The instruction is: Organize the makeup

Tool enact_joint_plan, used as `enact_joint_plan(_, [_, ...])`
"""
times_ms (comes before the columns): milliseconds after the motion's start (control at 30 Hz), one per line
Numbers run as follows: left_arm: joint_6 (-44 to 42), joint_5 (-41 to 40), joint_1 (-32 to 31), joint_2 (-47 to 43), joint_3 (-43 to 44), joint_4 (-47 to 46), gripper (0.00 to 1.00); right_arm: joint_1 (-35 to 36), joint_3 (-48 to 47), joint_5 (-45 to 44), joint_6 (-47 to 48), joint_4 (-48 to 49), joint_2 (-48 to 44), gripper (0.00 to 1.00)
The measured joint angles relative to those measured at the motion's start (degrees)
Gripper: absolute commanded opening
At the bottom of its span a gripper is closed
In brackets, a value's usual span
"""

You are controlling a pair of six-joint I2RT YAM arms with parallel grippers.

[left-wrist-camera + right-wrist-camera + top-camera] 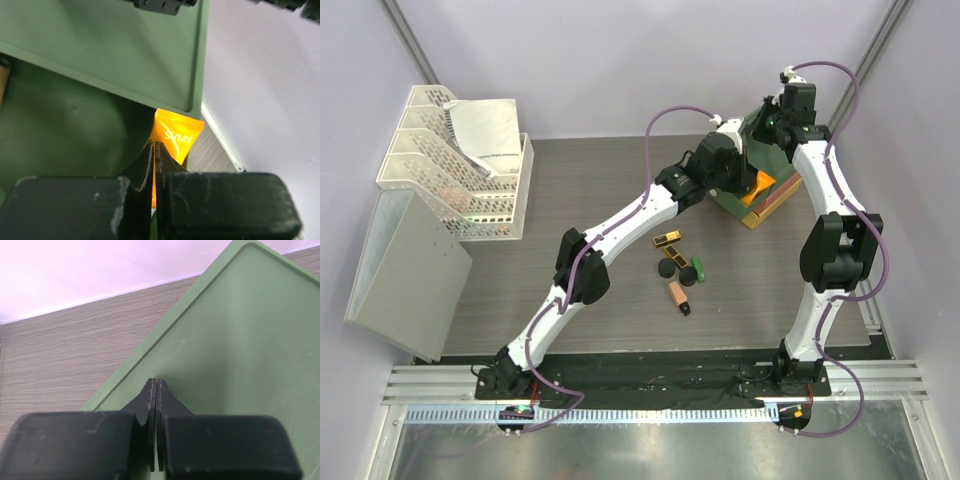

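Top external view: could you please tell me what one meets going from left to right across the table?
white mesh racks → black-gold stick → green tube → drawer box

The table [55, 350] is grey-brown wood-grain laminate, matt and finely streaked. The drawer box [240, 340] is smooth green plastic with a soft satin sheen and faint hairline scratches. The orange tube [177, 137] is glossy, opaque plastic printed with white letters. The left gripper [154, 146] and right gripper [157, 382] look like matt black plastic, scuffed pale at the edges, with finely toothed inner faces. The rack [430, 165] is white and perforated; plastic or metal cannot be told. The paper [490, 135] on it is matt white. The rail [640, 440] is brushed metal with a dull shine.
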State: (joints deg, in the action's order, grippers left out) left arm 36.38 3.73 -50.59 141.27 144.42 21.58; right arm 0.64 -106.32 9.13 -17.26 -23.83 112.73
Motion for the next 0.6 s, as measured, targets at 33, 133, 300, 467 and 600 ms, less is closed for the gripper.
enact_joint_plan(33, [-0.35, -0.26, 0.0, 0.0, 0.0, 0.35, 0.0, 0.0, 0.02, 0.0, 0.0, 0.02, 0.0, 0.01])
enact_joint_plan(133, [-1.07, -0.66, -0.02, 0.0, -0.02, 0.59, 0.0, 0.0, 0.07, 0.0, 0.0, 0.07, -0.02, 0.01])
enact_joint_plan(300, [-1.68, 0.52, -0.04, -0.22, -2.23, -3.98, 0.0, -0.02, 0.22, -0.02, 0.02, 0.07, -0.15, 0.01])
enact_joint_plan(467, [-1.99, 2.1, -0.26, -0.22, -2.89, -7.34, 0.0, -0.02, 0.22, -0.15, 0.07, 0.02, -0.24, 0.01])
enact_joint_plan(600, [-2.1, 2.73, -0.83, -0.63, -3.3, -9.44, 0.0, -0.02, 0.22, -0.17, 0.15, 0.02, -0.24, 0.01])
